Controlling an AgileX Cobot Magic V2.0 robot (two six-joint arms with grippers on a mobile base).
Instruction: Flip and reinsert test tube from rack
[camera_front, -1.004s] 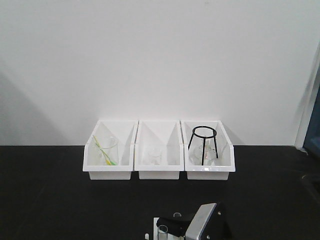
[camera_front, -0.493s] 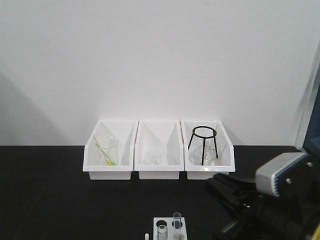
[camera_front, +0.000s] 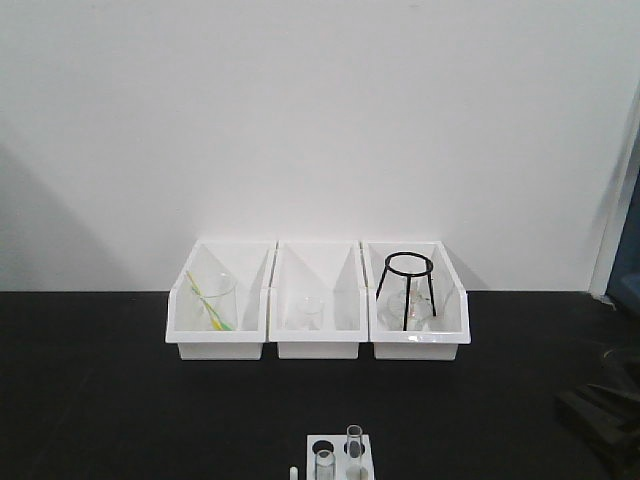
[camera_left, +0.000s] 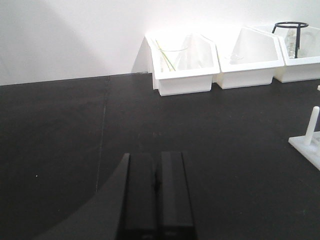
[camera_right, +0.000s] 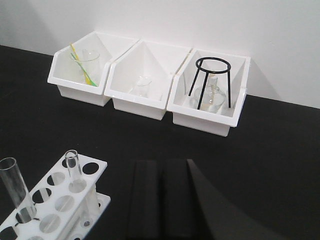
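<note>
A: Where is the rack (camera_right: 52, 200) sitting, and how far along is the job looking?

B: The rack is standing on the black table (camera_front: 100, 400) at the near edge, well in front of the three white bins (camera_front: 317, 300). Two glass tubes are standing upright in its holes: a taller test tube (camera_right: 12, 187) at the left end in the right wrist view, and a second tube (camera_right: 75, 170) a few holes along. Whether either has been flipped cannot be told; the open mouths are pointing up and no closed end is showing.

A: So are the arms doing anything with them?

B: Neither is touching a tube. The right gripper (camera_right: 159, 200) is hanging well to the right of the rack with its black pads pressed together, holding nothing. The left gripper (camera_left: 156, 197) is showing the same, pads meeting and nothing between them, over bare table well to the left, with only a corner of the rack and one white peg (camera_left: 312, 125) at the view's right edge.

A: What is left, then?

B: Judging from this, either the tube is already back in, or the pick, turn and reinsert are all remaining.

A: Any labels or writing?

B: None readable; the bins, rack and glassware are showing no print.
</note>
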